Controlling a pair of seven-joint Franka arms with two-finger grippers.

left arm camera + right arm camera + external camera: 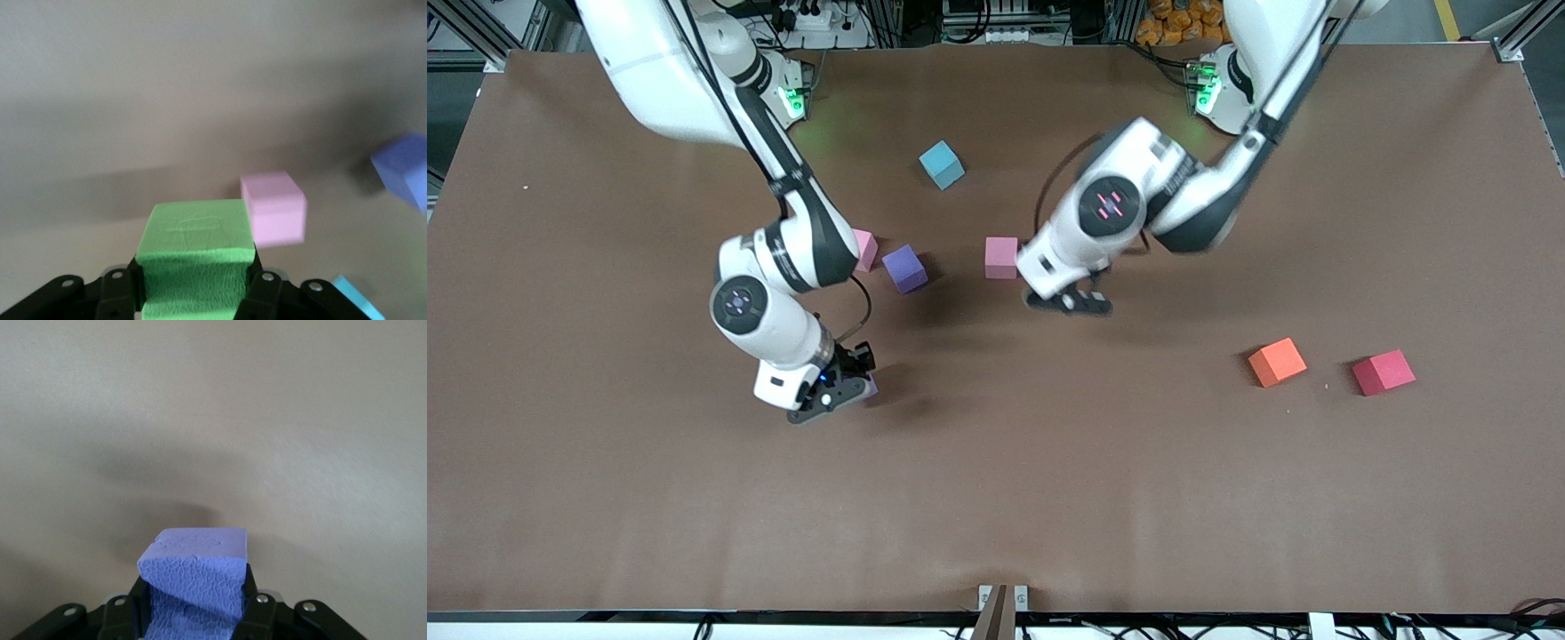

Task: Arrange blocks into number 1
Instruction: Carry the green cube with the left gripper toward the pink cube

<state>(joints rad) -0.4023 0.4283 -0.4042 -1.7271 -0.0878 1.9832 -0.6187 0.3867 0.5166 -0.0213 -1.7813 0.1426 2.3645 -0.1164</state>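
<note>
Mid-frame, the left gripper (197,293) clamps a green block (197,257) and the right gripper (193,613) a purple block (197,577), both carried and needing aligned placement next.

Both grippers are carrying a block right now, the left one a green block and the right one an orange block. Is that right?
Not quite. The right gripper holds a purple block, as the right wrist view shows; the orange block lies free on the table. The left gripper does hold the green block.

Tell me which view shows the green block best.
Left wrist view: the green block fills the foreground, gripped between the left gripper fingers. Front view hides it under the left gripper; right wrist view doesn't show it.
</note>
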